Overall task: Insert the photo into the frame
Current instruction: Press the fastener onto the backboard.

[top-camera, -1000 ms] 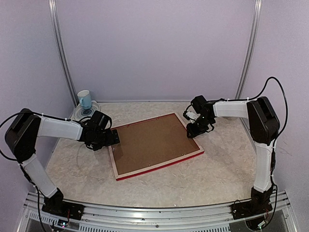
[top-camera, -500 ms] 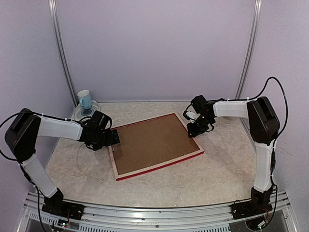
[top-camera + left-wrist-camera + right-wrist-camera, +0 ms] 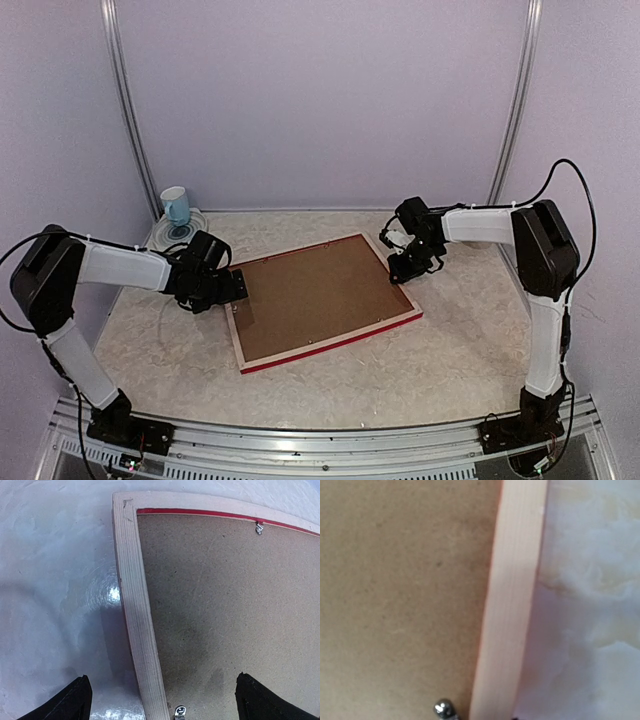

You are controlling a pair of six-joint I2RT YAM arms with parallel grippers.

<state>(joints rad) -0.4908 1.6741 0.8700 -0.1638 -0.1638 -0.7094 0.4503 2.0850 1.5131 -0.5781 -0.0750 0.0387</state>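
The frame (image 3: 331,342) lies face down in the middle of the table, pale wood back up and a red edge showing along the front. A plain brown backing board (image 3: 315,295) fills it, held by small metal tabs (image 3: 259,527). The photo is hidden. My left gripper (image 3: 235,285) is open over the frame's left rail (image 3: 137,605), one finger (image 3: 75,700) over the table and the other over the board. My right gripper (image 3: 405,264) is low at the frame's right rail (image 3: 512,605), beside a metal tab (image 3: 443,708); its fingers do not show.
A blue and white cup (image 3: 175,205) stands by a round plate (image 3: 185,232) at the back left corner. Purple walls close in the back and both sides. The table (image 3: 450,340) is pale and marbled.
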